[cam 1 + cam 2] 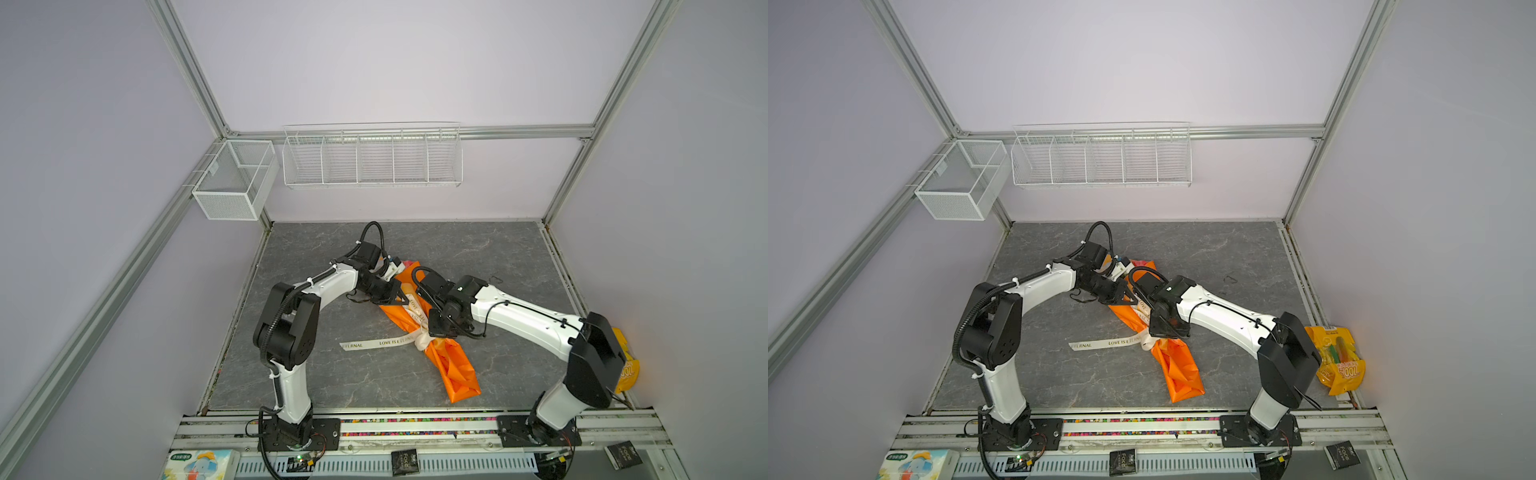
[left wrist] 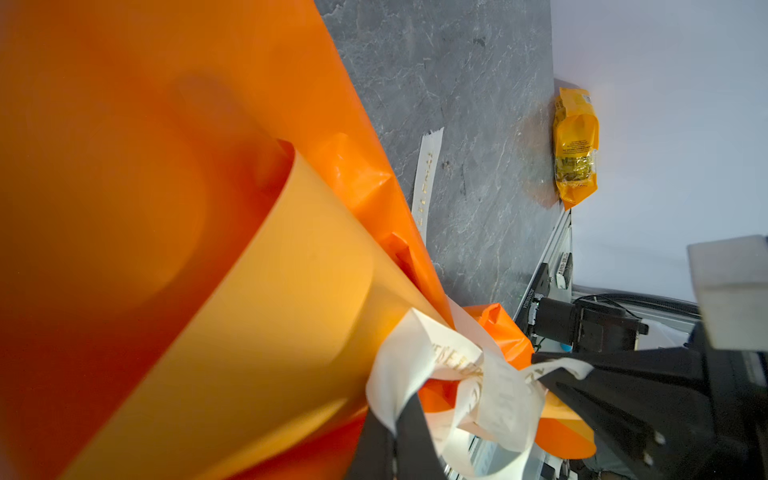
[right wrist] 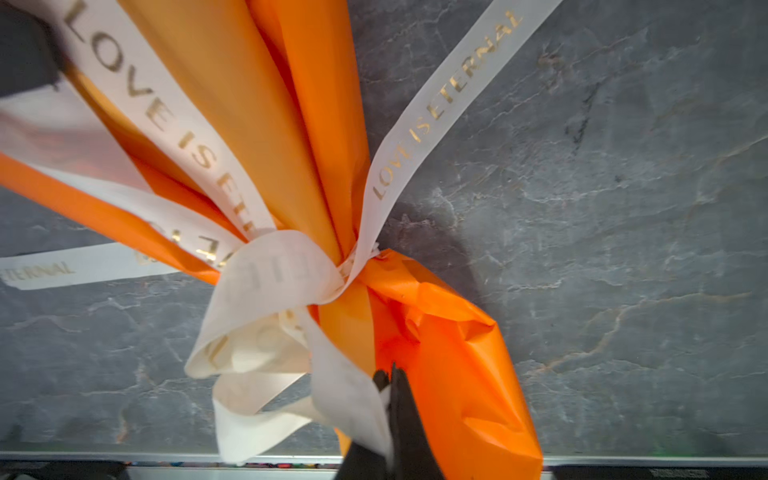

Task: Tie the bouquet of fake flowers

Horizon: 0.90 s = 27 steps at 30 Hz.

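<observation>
- Although the left arm hides nearly all of the blooms, the bouquet of fake flowers [image 1: 409,263] can be placed: it lies wrapped near the middle of the desk [image 1: 478,257]. Only a small pink patch shows at the end toward the far edge, and the stem end points toward the near edge.
- Done: the ribbon [image 3: 440,108] is cinched round the narrow neck of the bundle in a knot [image 3: 345,266]. One tail lies flat on the desk toward the left edge.
- Left, by judgement: slack loops hang beside the knot, so the bow looks unfinished. The held strands probably need drawing apart to tighten it before release.
- Ribbon: flat, cream, woven-looking and semi-sheer, with gold lettering. It folds softly and holds no shape.
- Wrapping sheet [image 1: 453,365]: thin orange film, glossy and sharply creased at the stem end. Its paler matt inner face curls open toward the blooms.
- Left gripper [image 1: 402,298]: the jaws are closed on a ribbon strand above the wide part of the wrap.
- Right gripper [image 3: 390,380]: the jaws are pinched together on a ribbon fold just beside the knot.
- Desk: a hard grey slab with a marbled pattern.
- Yellow snack pouch [image 1: 1339,361]: crinkled foil, lying at the right edge, well apart from the work.
</observation>
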{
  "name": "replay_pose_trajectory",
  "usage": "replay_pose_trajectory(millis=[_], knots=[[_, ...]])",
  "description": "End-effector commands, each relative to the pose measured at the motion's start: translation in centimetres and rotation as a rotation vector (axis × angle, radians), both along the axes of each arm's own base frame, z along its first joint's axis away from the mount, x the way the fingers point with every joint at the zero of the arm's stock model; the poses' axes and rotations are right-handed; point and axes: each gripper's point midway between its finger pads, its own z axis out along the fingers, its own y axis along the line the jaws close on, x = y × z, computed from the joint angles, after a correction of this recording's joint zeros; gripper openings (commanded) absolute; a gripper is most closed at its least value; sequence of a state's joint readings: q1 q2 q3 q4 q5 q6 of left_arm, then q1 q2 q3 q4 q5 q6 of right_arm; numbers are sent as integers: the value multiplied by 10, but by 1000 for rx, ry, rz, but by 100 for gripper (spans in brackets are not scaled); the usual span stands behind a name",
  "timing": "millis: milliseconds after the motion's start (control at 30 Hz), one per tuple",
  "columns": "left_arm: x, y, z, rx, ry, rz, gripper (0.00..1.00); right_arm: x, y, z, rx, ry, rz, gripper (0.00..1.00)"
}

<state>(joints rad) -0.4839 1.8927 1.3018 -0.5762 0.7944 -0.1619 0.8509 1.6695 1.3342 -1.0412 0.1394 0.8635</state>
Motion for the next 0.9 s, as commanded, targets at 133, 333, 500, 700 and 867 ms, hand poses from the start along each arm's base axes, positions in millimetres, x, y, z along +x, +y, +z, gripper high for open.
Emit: replay_pose_trajectory(millis=[133, 333, 500, 700, 867], knots=[[-8, 13, 0, 45, -57, 26, 0, 5, -35, -2, -126, 111, 175, 7], [-16, 24, -4, 77, -82, 49, 0, 1, -57, -26, -207, 218, 254, 7], [-18, 33, -6, 112, -106, 88, 0, 5, -74, -38, -220, 254, 248, 7], [-16, 47, -10, 141, -113, 140, 0, 16, -81, -33, -151, 218, 227, 6], [-9, 47, -2, 129, -142, 157, 0, 20, -86, -32, -52, 217, 206, 7]])
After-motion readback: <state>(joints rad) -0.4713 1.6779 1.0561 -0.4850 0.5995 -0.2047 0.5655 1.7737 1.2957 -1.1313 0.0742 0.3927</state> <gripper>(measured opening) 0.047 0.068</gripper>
